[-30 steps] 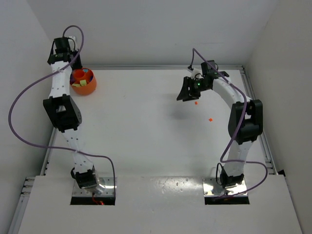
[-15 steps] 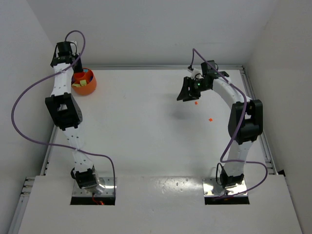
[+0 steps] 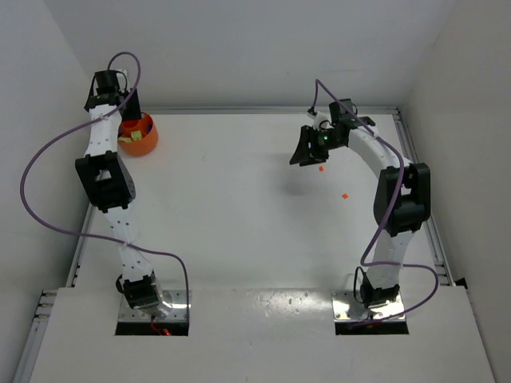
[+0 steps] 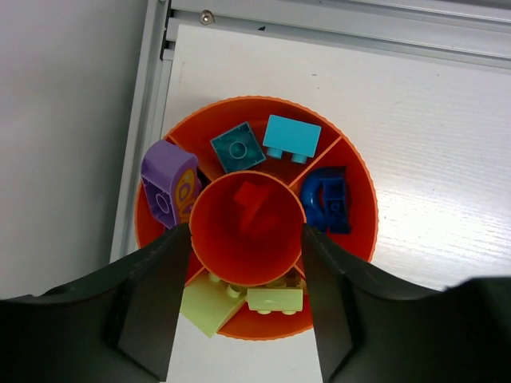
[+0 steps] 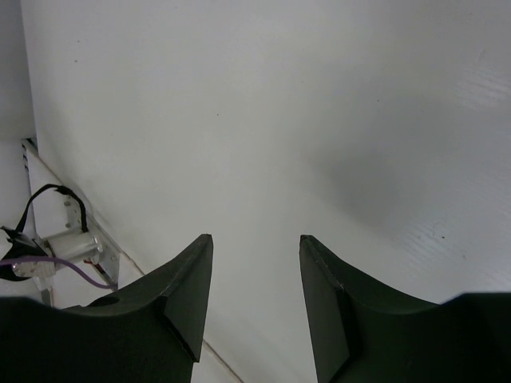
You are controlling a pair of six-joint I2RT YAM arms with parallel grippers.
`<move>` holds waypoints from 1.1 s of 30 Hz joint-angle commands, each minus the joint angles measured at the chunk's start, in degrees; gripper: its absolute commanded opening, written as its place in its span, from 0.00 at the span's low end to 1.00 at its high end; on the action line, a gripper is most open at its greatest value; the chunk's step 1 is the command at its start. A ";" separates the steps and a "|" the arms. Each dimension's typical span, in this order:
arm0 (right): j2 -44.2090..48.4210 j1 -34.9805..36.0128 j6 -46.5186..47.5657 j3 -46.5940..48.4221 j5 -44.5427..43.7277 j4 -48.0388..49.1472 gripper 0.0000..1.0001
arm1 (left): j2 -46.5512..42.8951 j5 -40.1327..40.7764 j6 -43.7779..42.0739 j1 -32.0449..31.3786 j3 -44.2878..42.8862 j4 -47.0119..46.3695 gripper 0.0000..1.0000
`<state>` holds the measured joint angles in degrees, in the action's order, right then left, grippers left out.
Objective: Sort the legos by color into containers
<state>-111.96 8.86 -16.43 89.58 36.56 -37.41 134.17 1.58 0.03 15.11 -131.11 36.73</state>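
Left gripper (image 4: 246, 271), open, straddles the bowl (image 4: 239, 104) at ten o'clock, having just let go of the red brick (image 4: 254, 214) lying in its middle cup — right gripper (image 5: 254, 263) (open, empty) hovers near two loose bricks (image 3: 322, 168) at two o'clock.

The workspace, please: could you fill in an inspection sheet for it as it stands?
Surface: white table, no spills seen.
Job's things: orange bowl holds a red brick at its centre; purple brick, teal bricks, blue brick and yellow-green bricks in outer sections. Two orange-red bricks lie loose on the table.
Clutter: nothing seen.
Grippers: left gripper open above the bowl; right gripper open, empty, above the table.
Cables: purple cables loop along both arms.
Surroundings: white walls, metal rail at table edge.
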 commanded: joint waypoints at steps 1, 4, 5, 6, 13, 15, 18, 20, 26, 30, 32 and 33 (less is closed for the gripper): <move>0.25 -0.07 0.96 -0.02 0.09 1.02 0.48 | -0.31 0.70 0.23 0.88 -2.13 -1.66 0.64; 0.25 -0.07 0.96 -0.02 0.09 1.02 0.48 | -1.71 0.17 0.23 0.88 -1.61 -1.66 0.67; 0.25 -0.07 0.96 -0.02 -0.43 1.02 0.48 | -1.72 0.17 0.23 0.88 -1.61 -1.66 0.67; 0.25 -0.07 0.96 -0.02 -0.43 1.02 0.48 | -2.41 -0.35 0.23 0.88 -1.00 -1.66 0.67; 3.07 -0.60 11.30 -0.55 -12.44 -5.98 0.48 | -16.44 -18.06 -2.31 0.88 6.27 -2.19 0.65; 2.45 -1.12 13.69 -2.12 -17.53 -6.80 0.47 | -20.77 -21.96 -3.63 -0.95 11.54 -2.19 0.65; 2.45 -1.66 15.20 -4.24 -27.10 -4.26 0.44 | -29.27 -23.82 -5.57 -3.50 16.75 -0.70 0.67; 1.58 -1.66 15.20 -3.54 -31.35 -2.59 0.43 | -33.60 -23.04 -5.57 -6.05 22.98 -0.17 0.68; -6.50 -1.66 14.67 2.09 -37.17 -1.01 0.38 | -45.64 -22.24 -5.04 -10.37 34.59 -0.17 0.71; -11.25 -1.66 14.67 5.86 -37.79 -1.00 0.39 | -48.73 -21.72 -5.04 -10.90 37.50 -0.17 0.72; -12.75 -1.66 14.67 7.18 -38.49 -1.00 0.41 | -49.26 -21.71 -4.52 -10.90 38.12 -0.17 0.73; -13.89 -1.66 14.67 7.19 -38.49 -1.00 0.43 | -49.27 -21.71 -3.73 -10.90 38.73 -0.17 0.75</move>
<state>-124.40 7.16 -2.37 94.13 0.30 -39.29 86.35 -20.05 -4.62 3.84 -93.49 36.95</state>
